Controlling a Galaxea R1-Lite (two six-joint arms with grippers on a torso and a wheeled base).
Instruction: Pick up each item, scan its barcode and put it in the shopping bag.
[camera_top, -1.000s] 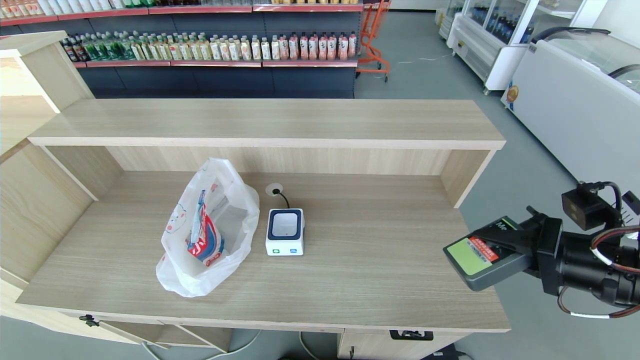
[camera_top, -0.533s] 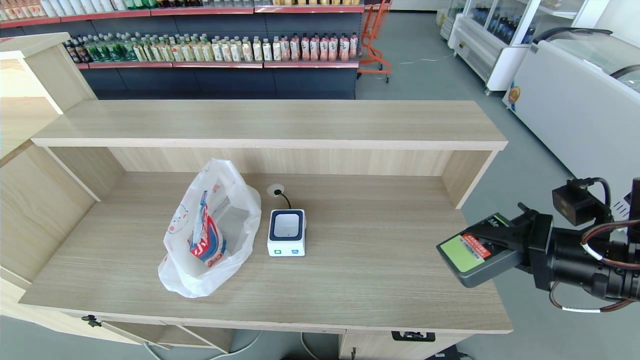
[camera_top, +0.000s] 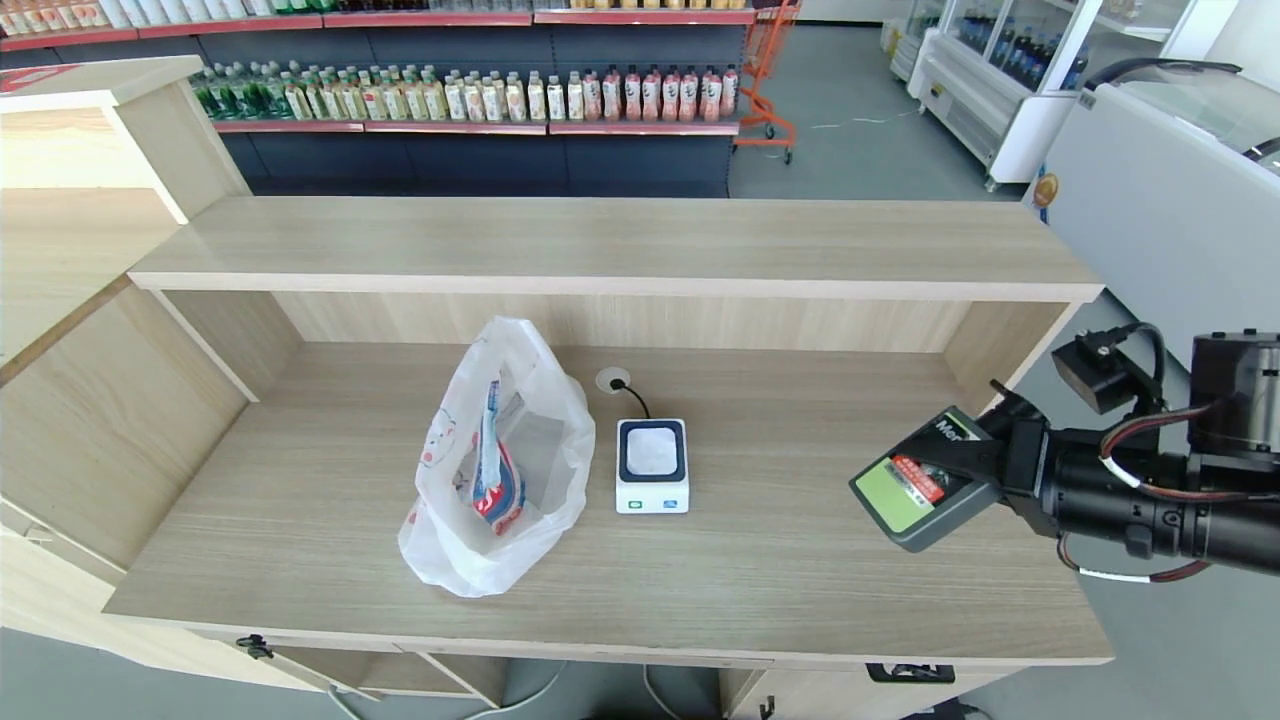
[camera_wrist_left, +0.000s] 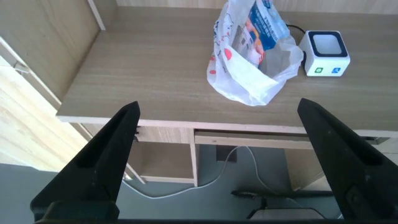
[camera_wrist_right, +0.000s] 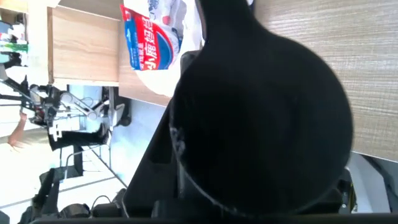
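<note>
right gripper (camera_top: 972, 462): closed on a dark grey box (camera_top: 915, 492), with the fingers clamped on the box's rear end. we record the box as held in the air and tilted, its green label and red sticker turned upward. it sits at the right end of the wooden counter (camera_top: 800, 560), clear of the surface and well to the right of the barcode scanner (camera_top: 652, 466).

left gripper (camera_wrist_left: 217, 109): fingers spread wide, nothing between them. it hangs out in front of the counter's front edge, well apart from the shopping bag (camera_top: 470, 540).

the scanner stands on the counter with its window facing up, just beside the bag on the bag's right. we cannot tell whether the two touch. a black cable (camera_top: 632, 402) runs from the scanner's back to a round hole in the counter top.

the bag is white plastic and stands open, mouth upward. inside it we note a red, white and blue packet (camera_top: 492, 480) standing on end.

beyond the counter, shelves of bottles (camera_top: 480, 95) line the aisle.
</note>
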